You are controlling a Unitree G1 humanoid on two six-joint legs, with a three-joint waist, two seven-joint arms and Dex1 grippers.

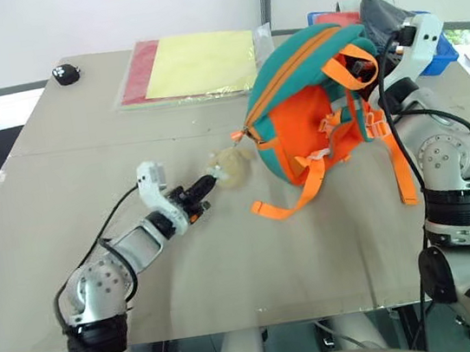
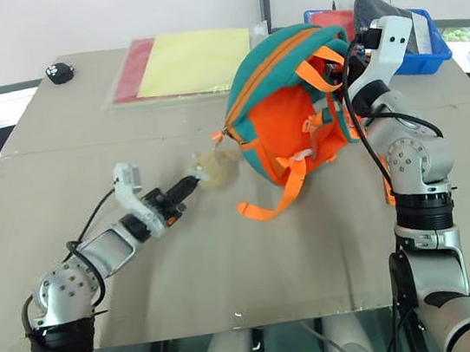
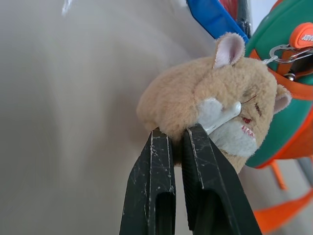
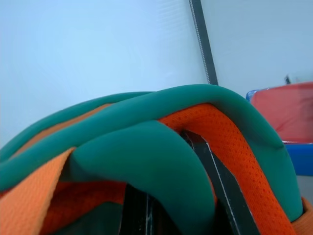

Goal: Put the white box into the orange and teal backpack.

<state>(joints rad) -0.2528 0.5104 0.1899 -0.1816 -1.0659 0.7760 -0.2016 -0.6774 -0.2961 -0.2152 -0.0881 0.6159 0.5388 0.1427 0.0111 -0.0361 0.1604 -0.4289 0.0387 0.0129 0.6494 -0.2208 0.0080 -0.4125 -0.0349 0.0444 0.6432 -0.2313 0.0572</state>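
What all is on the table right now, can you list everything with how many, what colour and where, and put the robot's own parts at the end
orange and teal backpack: one, orange body with teal top and trim, held tilted up at the table's right centre, orange straps trailing onto the table
plush charm: one, beige, held just left of the backpack, clipped to it
folders: two, yellow lying over red, flat at the table's far middle
tray: one, blue, far right corner behind the backpack, holding red and dark items
small object: one, black, far left corner
table: one, beige
left end effector: one, black, shut on the plush charm
right end effector: one, black, shut on the backpack's teal and orange padding at its far right
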